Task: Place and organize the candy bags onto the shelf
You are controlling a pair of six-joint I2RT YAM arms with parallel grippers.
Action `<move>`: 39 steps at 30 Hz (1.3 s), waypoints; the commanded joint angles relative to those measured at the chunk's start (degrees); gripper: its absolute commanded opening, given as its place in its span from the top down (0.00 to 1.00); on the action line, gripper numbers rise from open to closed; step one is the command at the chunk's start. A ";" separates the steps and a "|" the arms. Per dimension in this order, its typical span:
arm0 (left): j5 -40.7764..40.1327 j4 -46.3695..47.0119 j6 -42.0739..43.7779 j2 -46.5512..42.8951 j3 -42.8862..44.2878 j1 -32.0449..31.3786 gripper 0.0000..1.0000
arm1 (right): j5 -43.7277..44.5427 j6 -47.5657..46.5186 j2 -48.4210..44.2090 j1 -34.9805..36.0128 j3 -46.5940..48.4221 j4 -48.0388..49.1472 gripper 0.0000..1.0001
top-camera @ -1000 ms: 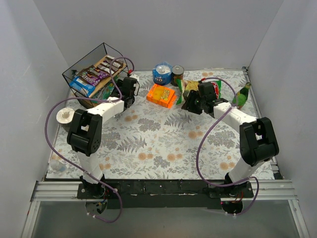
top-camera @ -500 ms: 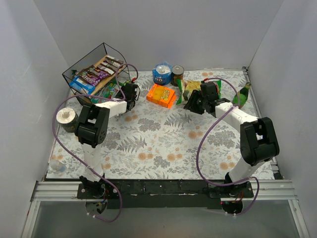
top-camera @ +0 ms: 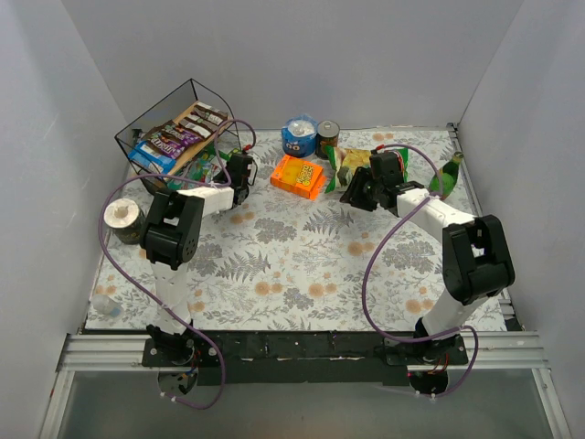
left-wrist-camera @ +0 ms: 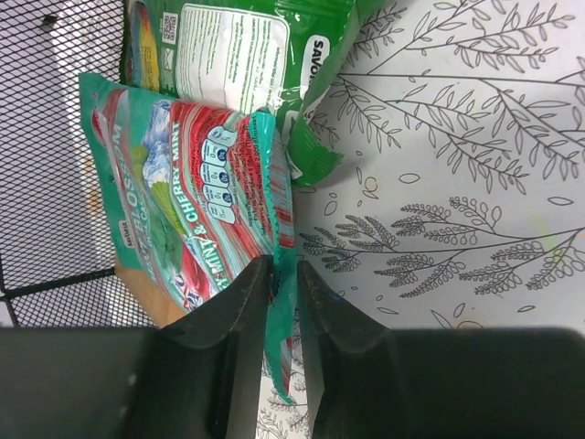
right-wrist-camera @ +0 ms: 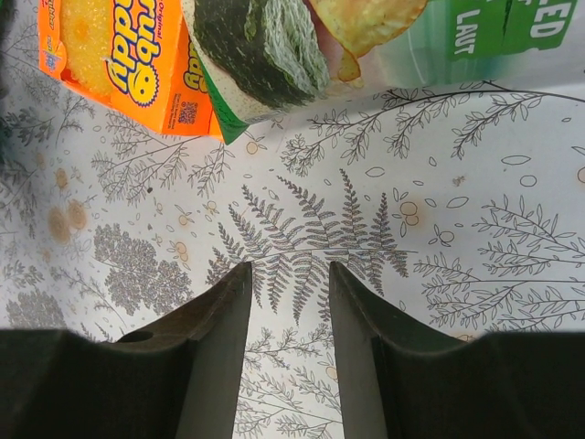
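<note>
Your left gripper [left-wrist-camera: 281, 293] is clenched on the thin lower edge of the teal candy bag [left-wrist-camera: 183, 201]. Lettering runs across its front. That bag sits at the black mesh of the shelf [left-wrist-camera: 55, 137], left of frame, with a tan surface under it. A green pouch [left-wrist-camera: 238, 46] touches it from above and crowds the opening; its white label panel has a QR code and "SAVO" beside it.

Only the top view shows the shelf's upper board, which carries brown, purple and blue candy bags [top-camera: 174, 137].

Your right gripper [right-wrist-camera: 288, 302] is released, jaws apart over the bare fern-print table [right-wrist-camera: 512, 229], holding nothing. Upper left sits an orange box [right-wrist-camera: 119, 64] with blue lettering, cut off. Beside it is a seaweed-print green chip bag [right-wrist-camera: 457, 37] reading "LAUT". The top view adds two cans [top-camera: 311, 137] behind the box.
</note>
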 commanded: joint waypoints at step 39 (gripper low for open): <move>-9.57 4.78 0.08 -5.28 -5.43 4.33 1.00 | -3.20 1.21 1.42 -0.35 0.78 -0.03 0.58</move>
